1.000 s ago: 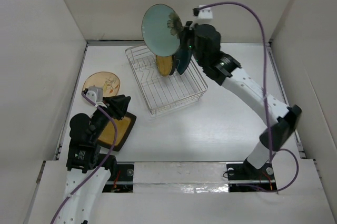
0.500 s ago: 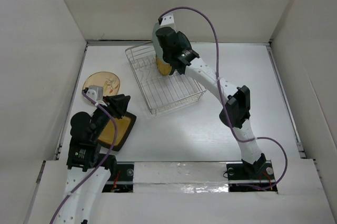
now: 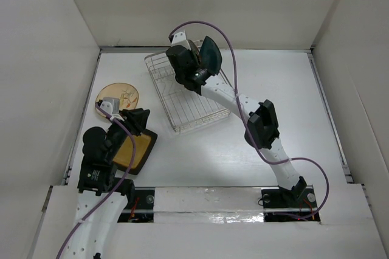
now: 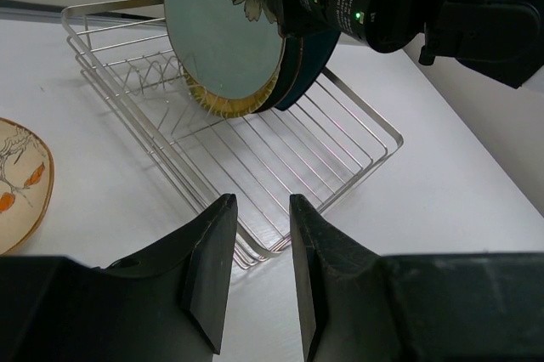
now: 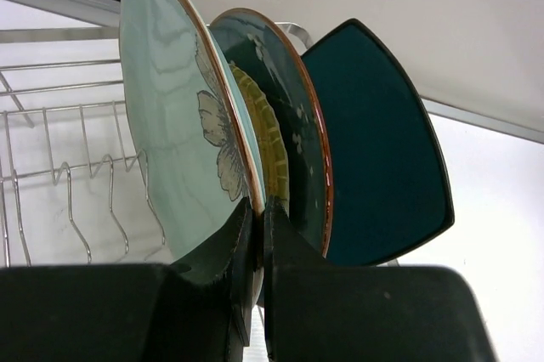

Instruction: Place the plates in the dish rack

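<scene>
Jaws of the right gripper (image 5: 257, 239) pinch the glossy rim of the pale green round plate (image 5: 170, 141), upright in the silver wire dish rack (image 4: 289, 166), upper centre of the overhead frame, against the ribbed yellow plate (image 5: 271, 149). Left gripper (image 4: 257, 268) parted, empty.

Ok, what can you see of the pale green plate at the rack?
The pale green plate is round, glossy, ceramic-looking, brown-rimmed, with a flower drawn near its edge. It stands on edge over the dish rack, close beside the yellow plate. The right tool pinches its rim; seating unclear.
</scene>
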